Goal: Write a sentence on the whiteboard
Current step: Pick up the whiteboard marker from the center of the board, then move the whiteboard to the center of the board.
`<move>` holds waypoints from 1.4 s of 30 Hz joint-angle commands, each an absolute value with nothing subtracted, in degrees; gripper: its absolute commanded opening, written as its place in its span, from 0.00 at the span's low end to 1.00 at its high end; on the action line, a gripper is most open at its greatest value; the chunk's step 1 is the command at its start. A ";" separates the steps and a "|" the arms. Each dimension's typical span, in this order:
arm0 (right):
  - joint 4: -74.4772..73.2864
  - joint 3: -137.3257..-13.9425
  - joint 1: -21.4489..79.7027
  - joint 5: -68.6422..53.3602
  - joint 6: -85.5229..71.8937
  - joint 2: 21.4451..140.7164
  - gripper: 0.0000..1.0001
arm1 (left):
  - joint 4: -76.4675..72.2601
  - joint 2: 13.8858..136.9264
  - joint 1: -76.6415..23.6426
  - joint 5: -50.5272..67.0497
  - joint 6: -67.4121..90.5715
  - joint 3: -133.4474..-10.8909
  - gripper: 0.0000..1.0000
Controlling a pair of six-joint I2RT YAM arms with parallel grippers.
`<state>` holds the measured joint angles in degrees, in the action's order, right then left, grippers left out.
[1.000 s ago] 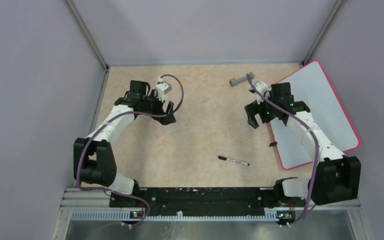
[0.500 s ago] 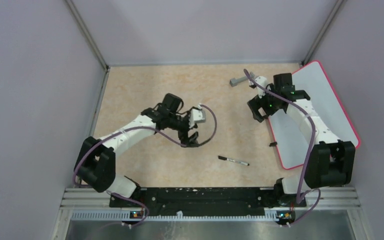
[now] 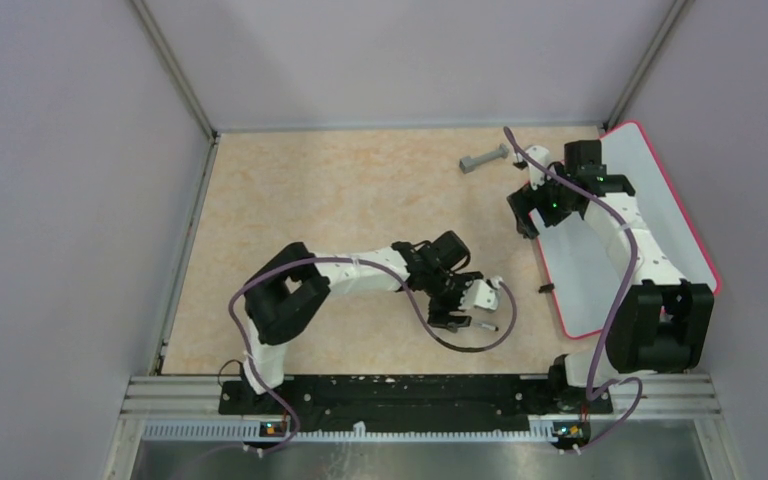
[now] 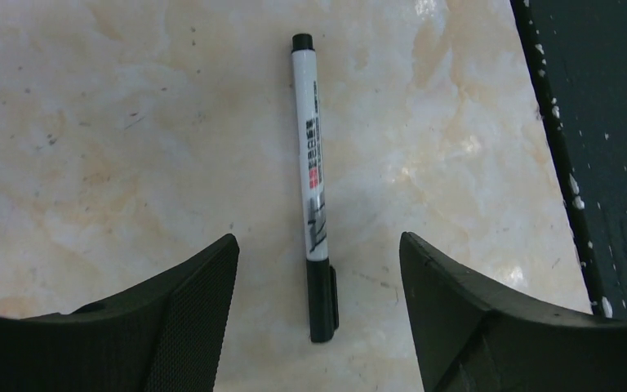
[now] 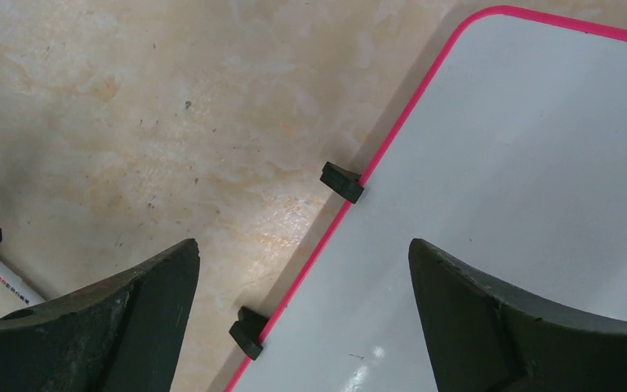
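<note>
The whiteboard [image 3: 680, 200] lies at the right of the table, white with a pink-red rim and blank; no sentence shows on it. A black-and-white capped marker [image 4: 313, 163] lies on the table. My left gripper [image 3: 452, 312] is open, low over the marker, with its capped end between the fingers [image 4: 318, 273] and not touching them. My right gripper [image 3: 525, 215] is open and empty above the board's left edge. In the right wrist view it [image 5: 304, 278] straddles the rim, with the whiteboard [image 5: 522, 204] and its two black clips [image 5: 341, 181] below.
A grey bar-shaped object [image 3: 484, 160] lies at the back of the table, left of the board. The black base rail [image 3: 390, 390] runs along the near edge, close to the marker, and shows in the left wrist view [image 4: 612, 122]. Grey walls enclose the table.
My left arm has swung from the far left across the table to hover over the marker. My right gripper has moved a little back and right along the board's edge.
</note>
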<state>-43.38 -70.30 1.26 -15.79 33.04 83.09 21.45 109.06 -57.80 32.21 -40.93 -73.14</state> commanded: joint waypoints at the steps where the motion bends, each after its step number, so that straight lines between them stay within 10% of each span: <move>1: -43.63 -72.45 1.18 -17.14 34.04 82.90 0.95 | 20.41 113.68 -59.08 31.95 -40.76 -78.94 0.72; 19: -45.80 -71.62 1.30 -17.39 40.27 83.35 0.95 | 30.01 114.65 -60.63 25.20 -44.26 -77.78 0.00; 42: -46.46 -75.60 10.28 -4.71 66.85 96.93 0.74 | 37.79 88.29 -27.46 56.12 -29.02 -67.88 0.00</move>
<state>-46.74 -72.49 9.76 -8.34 60.27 94.76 36.75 91.61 -31.46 50.22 -32.80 -69.82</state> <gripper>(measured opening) 0.777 0.023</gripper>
